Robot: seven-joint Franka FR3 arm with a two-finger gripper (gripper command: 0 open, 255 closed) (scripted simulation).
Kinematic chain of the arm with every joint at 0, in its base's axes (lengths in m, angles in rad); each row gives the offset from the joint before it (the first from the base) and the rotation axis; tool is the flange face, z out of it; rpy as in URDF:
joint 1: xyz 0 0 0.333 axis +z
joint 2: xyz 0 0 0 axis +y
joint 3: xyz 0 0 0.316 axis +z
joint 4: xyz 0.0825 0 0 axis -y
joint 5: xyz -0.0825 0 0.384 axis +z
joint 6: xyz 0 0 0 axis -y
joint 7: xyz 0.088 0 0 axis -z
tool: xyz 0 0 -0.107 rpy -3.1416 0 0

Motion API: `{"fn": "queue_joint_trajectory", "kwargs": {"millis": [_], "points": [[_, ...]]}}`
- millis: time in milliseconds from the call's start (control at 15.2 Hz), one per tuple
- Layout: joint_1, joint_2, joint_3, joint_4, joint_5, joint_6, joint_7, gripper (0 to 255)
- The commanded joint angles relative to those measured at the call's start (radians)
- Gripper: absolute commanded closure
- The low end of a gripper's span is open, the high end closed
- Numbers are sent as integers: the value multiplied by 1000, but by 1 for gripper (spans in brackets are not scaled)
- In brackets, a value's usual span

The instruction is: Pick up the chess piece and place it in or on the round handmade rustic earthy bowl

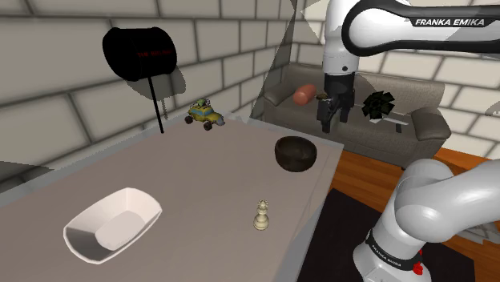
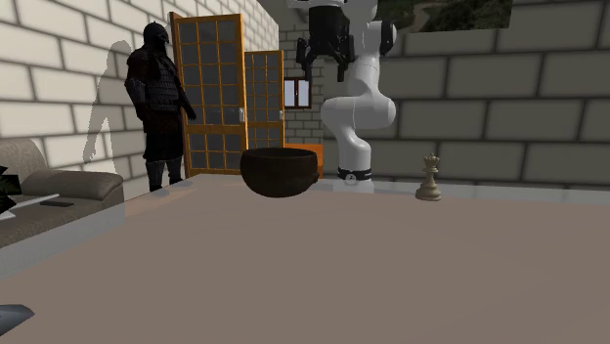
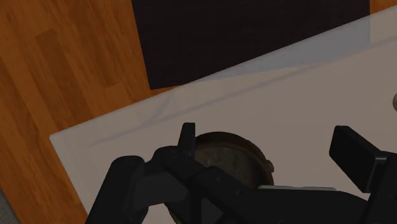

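Note:
A pale chess piece (image 1: pixel 261 215) (image 2: pixel 428 179) stands upright on the grey-brown table near its edge beside the stand. The dark round bowl (image 1: pixel 296 153) (image 2: pixel 282 172) sits farther along the same edge, apart from the piece. My black gripper (image 1: pixel 332 120) (image 2: pixel 324 68) hangs high above the table, over the bowl's far side. In the wrist view the gripper (image 3: pixel 264 137) is open with nothing between its fingers, and the bowl (image 3: pixel 229 156) lies below, partly hidden by the hand.
A white oval dish (image 1: pixel 112 224) lies at the shoulder view's lower left. A toy car (image 1: pixel 203 114) and a black lamp (image 1: pixel 140 52) stand at the table's far end. A sofa (image 1: pixel 401 120), a dark rug (image 3: pixel 254 32) and wood floor lie beyond the table edge.

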State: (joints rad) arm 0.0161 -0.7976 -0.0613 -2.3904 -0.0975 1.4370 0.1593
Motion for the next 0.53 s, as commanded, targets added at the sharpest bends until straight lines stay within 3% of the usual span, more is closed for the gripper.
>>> {"fn": "queue_joint_trajectory", "kwargs": {"millis": [0, 462], "points": [[0, 0, 0, 0, 0, 0, 0, 0], [73, 125, 92, -44, 105, 124, 75, 0]]}}
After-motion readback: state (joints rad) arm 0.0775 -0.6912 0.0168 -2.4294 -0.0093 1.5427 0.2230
